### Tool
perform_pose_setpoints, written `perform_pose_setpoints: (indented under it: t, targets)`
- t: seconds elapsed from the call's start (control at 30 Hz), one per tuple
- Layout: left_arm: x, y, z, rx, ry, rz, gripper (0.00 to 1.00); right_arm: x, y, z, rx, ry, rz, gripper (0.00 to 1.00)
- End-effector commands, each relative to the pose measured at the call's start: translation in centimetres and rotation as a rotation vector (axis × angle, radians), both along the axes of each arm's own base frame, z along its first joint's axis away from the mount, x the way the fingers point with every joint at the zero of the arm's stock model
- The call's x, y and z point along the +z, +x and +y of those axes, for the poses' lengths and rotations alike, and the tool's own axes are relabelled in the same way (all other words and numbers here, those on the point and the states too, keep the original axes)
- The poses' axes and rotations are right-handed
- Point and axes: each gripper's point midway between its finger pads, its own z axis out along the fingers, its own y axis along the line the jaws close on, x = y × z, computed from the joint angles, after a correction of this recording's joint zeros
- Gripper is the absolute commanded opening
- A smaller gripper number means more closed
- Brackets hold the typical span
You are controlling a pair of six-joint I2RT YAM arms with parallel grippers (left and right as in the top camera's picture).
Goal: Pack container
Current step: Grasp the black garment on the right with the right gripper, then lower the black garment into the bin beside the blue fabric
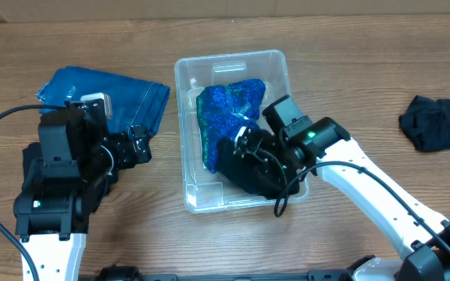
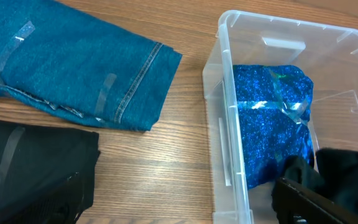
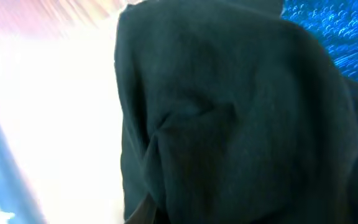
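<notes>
The left arm (image 1: 53, 187) stood at the left side of the wooden table (image 1: 350, 78). Its left gripper (image 1: 136, 145) pointed right toward the bin, with nothing visibly held. Its jaws were open. Just beyond the arm, on the far left, lay a folded blue denim cloth (image 1: 112, 94), flat on the wood with its stitched hem facing the bin. A black cloth (image 2: 30, 168) lay beside the denim's near edge, partly under the arm.

The container (image 1: 233, 58) sat at the middle of the table, a little right of the denim and apart from it, upright with its long side running from near to far. A glittering blue cloth (image 1: 229, 105) filled its far and middle part, bunched against the left wall. A second black garment (image 1: 244, 172) was heaped in the near end, touching the blue cloth.

The right gripper (image 1: 248, 148) reached in over the container's right rim and sat low among the black garment. In its wrist view, dark fabric covered the middle and right of the frame, with a strip of the glittering blue at the upper right. The fingers were hidden, so whether they were closed on the garment could not be told.

Well apart, on the far right of the table, a crumpled dark cloth (image 1: 437, 122) lay alone.
</notes>
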Motion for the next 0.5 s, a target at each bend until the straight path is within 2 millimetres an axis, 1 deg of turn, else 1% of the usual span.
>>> perform_pose_setpoints:
  t: [0.0, 0.07, 0.17, 0.2, 0.3, 0.33, 0.37, 0.43, 0.47]
  targets:
    - [0.9, 0.3, 0.1, -0.007, 0.012, -0.024, 1.00, 0.2, 1.2, -0.3, 0.270, -0.101, -0.196, 0.04]
    - [0.9, 0.3, 0.1, -0.007, 0.012, -0.023, 1.00, 0.3, 0.8, 0.5, 0.326, -0.090, -0.215, 0.04]
    - [0.7, 0.4, 0.1, -0.007, 0.012, -0.015, 1.00, 0.2, -2.0, 1.9, 0.399, -0.041, -0.142, 0.04]
    - [0.6, 0.5, 0.1, -0.007, 0.012, -0.011, 1.00, 0.1, -2.5, 2.0, 0.409, -0.039, -0.128, 0.04]
    - [0.2, 0.6, 0.1, -0.007, 0.011, 0.003, 1.00, -0.9, -2.8, 2.1, 0.432, -0.050, -0.094, 0.04]
    - [0.2, 0.6, 0.1, -0.007, 0.011, 0.003, 1.00, -1.6, -2.3, 2.4, 0.446, -0.056, -0.101, 0.10]
    - [0.2, 0.6, 0.1, -0.007, 0.011, 0.002, 1.00, -2.1, -1.1, 2.8, 0.415, -0.058, -0.126, 1.00]
    - [0.2, 0.6, 0.1, -0.007, 0.011, 0.002, 1.00, -2.7, 1.8, 3.5, 0.341, -0.072, -0.206, 1.00]
    - [0.2, 0.6, 0.1, -0.007, 0.011, 0.002, 1.00, -2.6, 2.7, 3.5, 0.330, -0.089, -0.245, 1.00]
